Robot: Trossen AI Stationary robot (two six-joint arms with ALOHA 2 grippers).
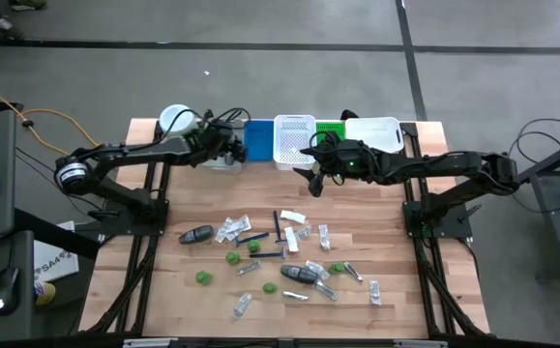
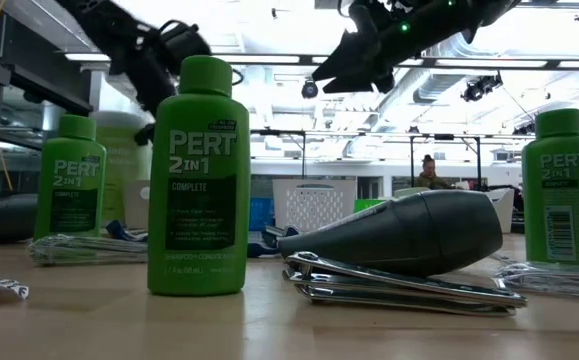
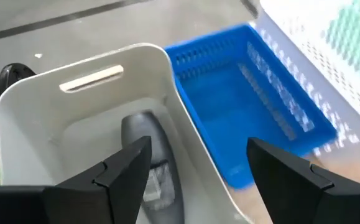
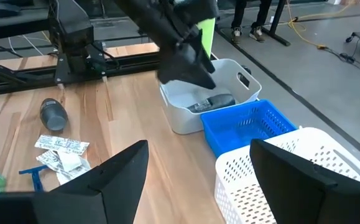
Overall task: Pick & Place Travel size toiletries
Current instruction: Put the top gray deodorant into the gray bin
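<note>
The left end effector (image 1: pixel 229 145) is positioned above the grey bin (image 3: pixel 86 118) at the far edge of the counter (image 1: pixel 396 309), with its fingers (image 3: pixel 120 171) spread wide and nothing between them. Inside the grey bin lies a dark grey oblong piece (image 3: pixel 147 140) with a light label on it. The blue bin (image 3: pixel 248 118) stands just beside the grey bin, followed by the white perforated bin (image 1: pixel 295 140) and the green bin (image 1: pixel 331 129). The right end effector (image 1: pixel 314 179) hangs above the counter, just in front of the white perforated bin, with its fingers (image 4: pixel 114 171) also spread wide and holding nothing. The remaining travel size toiletries (image 1: pixel 280 261) are scattered across the middle of the counter: small green bottles (image 2: pixel 198 175), dark grey oblong pieces (image 1: pixel 197 234), clear sachets (image 1: pixel 232 228) and thin dark blue sticks (image 1: pixel 252 237). In the low view, one dark grey oblong piece (image 2: pixel 409 235) lies on top of clear sachets (image 2: pixel 399 285). A large pale-green jar with a white lid (image 1: pixel 175 120) stands at the far left corner of the counter.
</note>
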